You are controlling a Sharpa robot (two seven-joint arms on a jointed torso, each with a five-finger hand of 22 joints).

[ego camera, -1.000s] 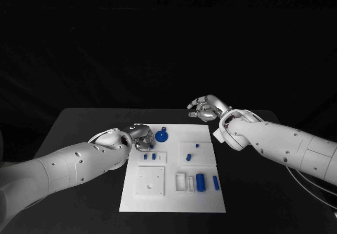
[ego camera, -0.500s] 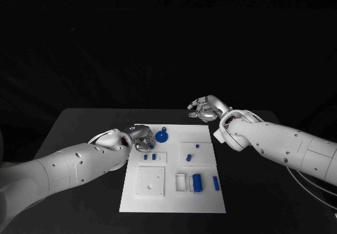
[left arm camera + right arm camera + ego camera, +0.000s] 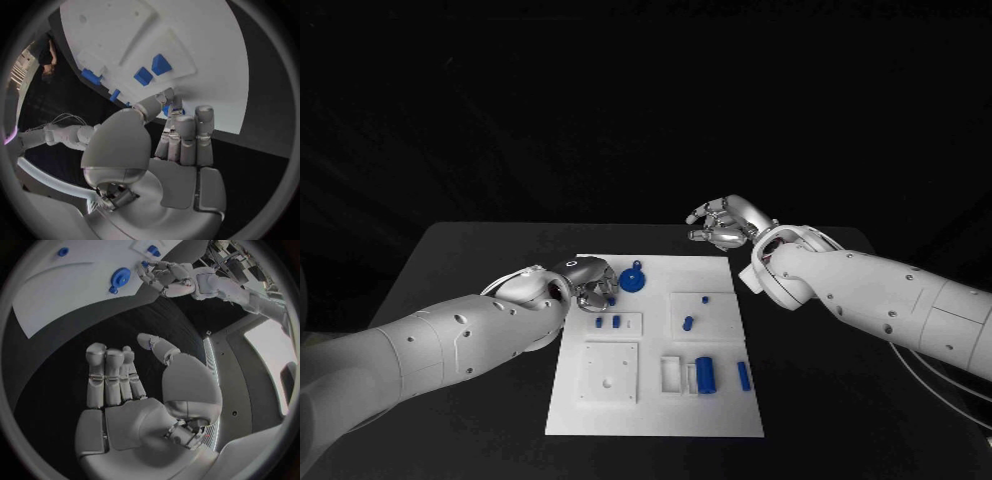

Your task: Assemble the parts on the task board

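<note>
The blue cylinder has rolled left against the white slotted holder over the last second; your left hand point(image 3: 587, 278) has crept only a touch along the near-left corner of the round blue part point(image 3: 633, 277), and your right hand point(image 3: 723, 224) has stayed where it was.

You have the left hand low over the far-left part of the white board point(image 3: 639, 410), its fingers curled downward beside the round blue part. From the left wrist camera, the thumb and fingers point(image 3: 185, 135) are close together with a small blue piece point(image 3: 167, 109) showing between their tips, but they are opening and have let it go, though you can't see much of it (most is hidden behind the fingertips).

Your right hand hovers above the black table point(image 3: 473, 260) just past the board's far-right corner, well apart from the parts. Its fingers point(image 3: 112, 375) are loosely curled with gaps between them and nothing in the palm.

On the board, two small blue pegs point(image 3: 606, 322) stand in a small raised plate just near of the left hand. A tiny blue stud point(image 3: 705, 298) and a slanted blue peg point(image 3: 687, 322) sit in the square plate on the right. Nearer you, a blue cylinder point(image 3: 711, 374) and a thin blue bar point(image 3: 743, 375) lie side by side, right of a white slotted holder point(image 3: 672, 373).
</note>
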